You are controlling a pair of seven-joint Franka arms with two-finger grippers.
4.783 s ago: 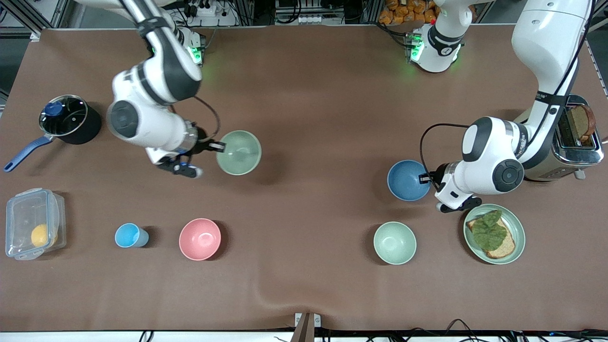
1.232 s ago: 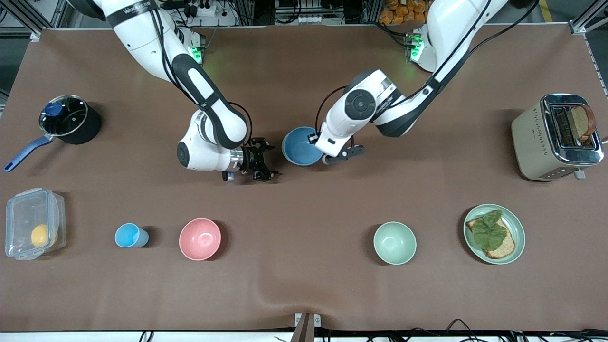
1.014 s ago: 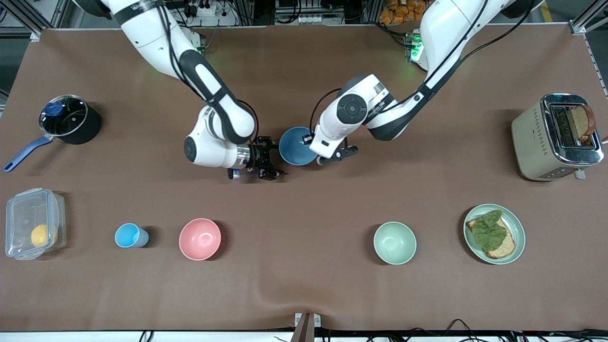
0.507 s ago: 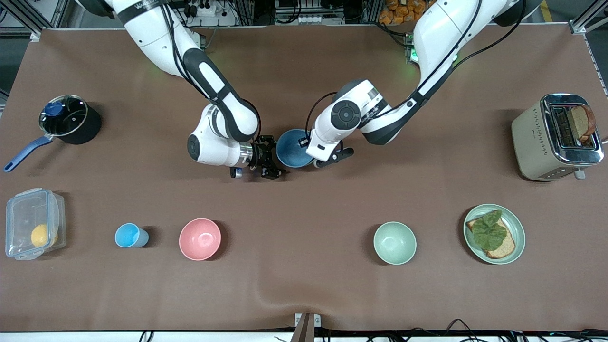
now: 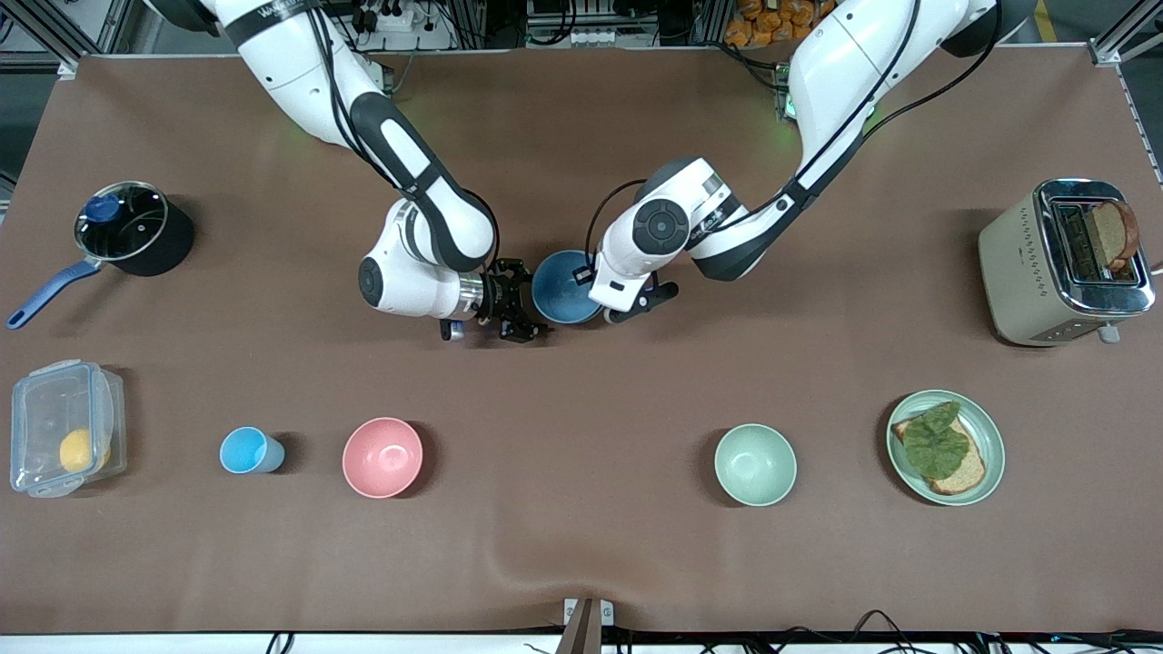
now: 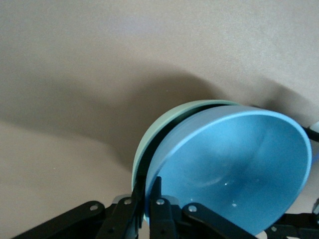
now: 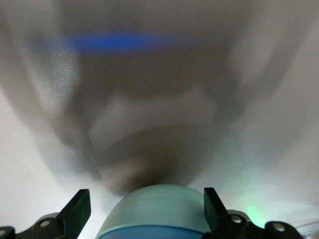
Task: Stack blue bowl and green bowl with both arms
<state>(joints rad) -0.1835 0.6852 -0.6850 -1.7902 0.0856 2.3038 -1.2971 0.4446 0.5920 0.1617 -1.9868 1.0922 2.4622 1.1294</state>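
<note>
By the look of it the stacking was nearly done. In the middle of the front view the blue bowl [image 5: 565, 287] sat inside the green bowl [image 6: 149, 144]. From above the green one was almost wholly covered. The left wrist view showed its rim as a pale crescent just outside the blue rim, with the blue bowl tilted a little in it.

The left tool [image 5: 589, 272] was just starting to open on the blue bowl's rim, one finger inside and one outside. The right tool [image 5: 513, 313] was spread as wide as it goes, beside the stack toward the right arm's end of the bench. In its wrist view the fingers [image 7: 75, 211] stood either side of the bowls, and it seemed to grip nothing.

What was left, as I judged it, was for the left tool to let go, so that the blue bowl could settle level, and for both arms to back off without dragging the stack.

Nothing crowded the work. A paler mint bowl [image 5: 755, 464], a pink bowl [image 5: 382, 457], a light-blue cup [image 5: 250, 450], a plate with toast [image 5: 986, 427] and a plastic box [image 5: 36, 400] lay along the lower part of the frame. A pot [image 5: 132, 227] and a toaster [image 5: 1027, 263] stood at the two ends of the bench. All were well apart from the stack.
</note>
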